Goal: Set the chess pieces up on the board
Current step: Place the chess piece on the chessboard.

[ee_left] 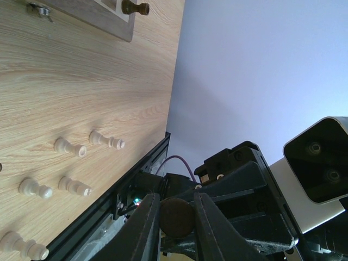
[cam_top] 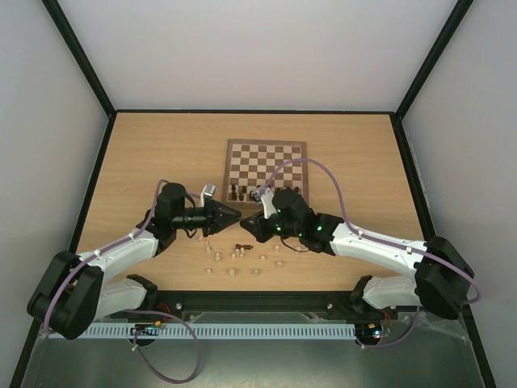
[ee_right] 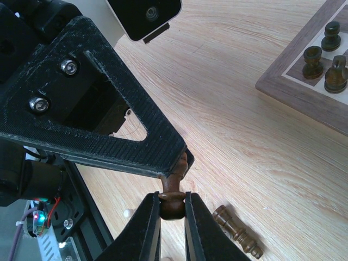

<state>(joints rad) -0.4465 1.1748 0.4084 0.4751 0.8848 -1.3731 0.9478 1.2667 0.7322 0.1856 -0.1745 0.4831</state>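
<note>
Woodgrain, pale and honey-coloured, covers the whole worktop (cam_top: 153,153). It stands boxed in by plain white walls (cam_top: 258,48), with black struts (cam_top: 79,55) running up the corners and a black rail (cam_top: 266,300) along the near edge. Over the middle of the wood the two arms meet tip to tip. The left gripper (cam_top: 233,215) has its jaws closed tight on one end of a dark chessman (ee_right: 174,200). The right gripper (cam_top: 254,220) has its jaws pinched shut on the rounded other end of that same piece, so both have hold of it at once. It seems to hang clear of the wood, though I cannot be sure. Just below the meeting jaws, on the side toward the arm bases, a second dark chessman (ee_right: 237,231) lies on its side on the bare wood. It is near the right jaws but apart from them. Further out on that same side, between the jaws and the rail, pale chessmen (ee_left: 69,147) are scattered loosely, each apart from the next. Beyond the jaws, away from the bases, the board (cam_top: 266,143) lies flat with its brown frame square to the worktop, its nearest edge close to the fingertips. A few dark chessmen (ee_right: 314,61) stand upright on the squares along that nearest edge, just past the frame.
</note>
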